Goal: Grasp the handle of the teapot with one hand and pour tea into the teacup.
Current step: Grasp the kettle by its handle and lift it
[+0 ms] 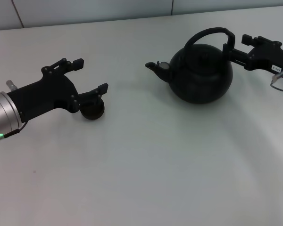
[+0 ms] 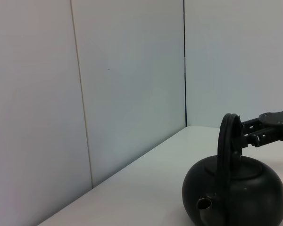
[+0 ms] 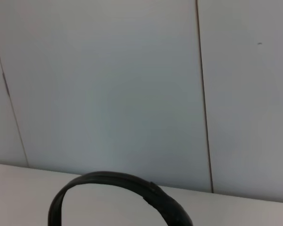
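The teapot (image 1: 201,73) sits on the white table (image 1: 155,160) at the upper right. The right gripper (image 1: 232,43) is open at its handle (image 1: 208,33). At the left, the left gripper (image 1: 90,75) has open jaws near the teacup (image 1: 92,109).

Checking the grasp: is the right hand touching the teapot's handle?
Touching: in the head view, the right hand meets the handle where it joins the teapot.

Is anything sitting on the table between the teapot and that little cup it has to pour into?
Nothing visible does. The table lies bare between the teapot and the teacup. The left gripper is beside the cup; the right gripper is at the handle.
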{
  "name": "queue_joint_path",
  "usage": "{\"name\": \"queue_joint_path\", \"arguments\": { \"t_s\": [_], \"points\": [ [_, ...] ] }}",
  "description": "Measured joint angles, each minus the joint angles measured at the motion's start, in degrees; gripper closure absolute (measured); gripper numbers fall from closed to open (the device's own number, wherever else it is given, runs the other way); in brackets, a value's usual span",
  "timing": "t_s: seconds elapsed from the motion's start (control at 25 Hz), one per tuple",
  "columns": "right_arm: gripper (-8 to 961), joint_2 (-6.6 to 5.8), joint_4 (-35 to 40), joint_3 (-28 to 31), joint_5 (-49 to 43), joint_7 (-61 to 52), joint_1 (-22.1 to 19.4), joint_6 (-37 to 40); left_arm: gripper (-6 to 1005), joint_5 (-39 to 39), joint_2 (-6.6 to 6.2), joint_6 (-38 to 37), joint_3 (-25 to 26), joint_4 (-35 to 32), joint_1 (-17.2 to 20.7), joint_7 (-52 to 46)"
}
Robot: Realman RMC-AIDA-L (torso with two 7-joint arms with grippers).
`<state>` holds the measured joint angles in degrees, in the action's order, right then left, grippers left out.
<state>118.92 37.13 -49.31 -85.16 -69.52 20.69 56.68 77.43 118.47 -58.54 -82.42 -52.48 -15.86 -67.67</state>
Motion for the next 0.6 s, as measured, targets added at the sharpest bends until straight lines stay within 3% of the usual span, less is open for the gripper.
{"name": "queue_joint_path", "arguments": {
  "t_s": [0.32, 0.6],
  "points": [
    [302, 0.05, -0.4, -0.5, -2.0, 1.4, 0.5, -0.3, 129, 0.0, 0.0, 0.0, -0.1, -0.1, 0.3, 0.0],
    [457, 0.08, -1.5, -0.2, -2.5, 2.2, 1.3, -0.3, 129, 0.0, 0.0, -0.1, -0.1, -0.3, 0.5, 0.0]
  ]
}}
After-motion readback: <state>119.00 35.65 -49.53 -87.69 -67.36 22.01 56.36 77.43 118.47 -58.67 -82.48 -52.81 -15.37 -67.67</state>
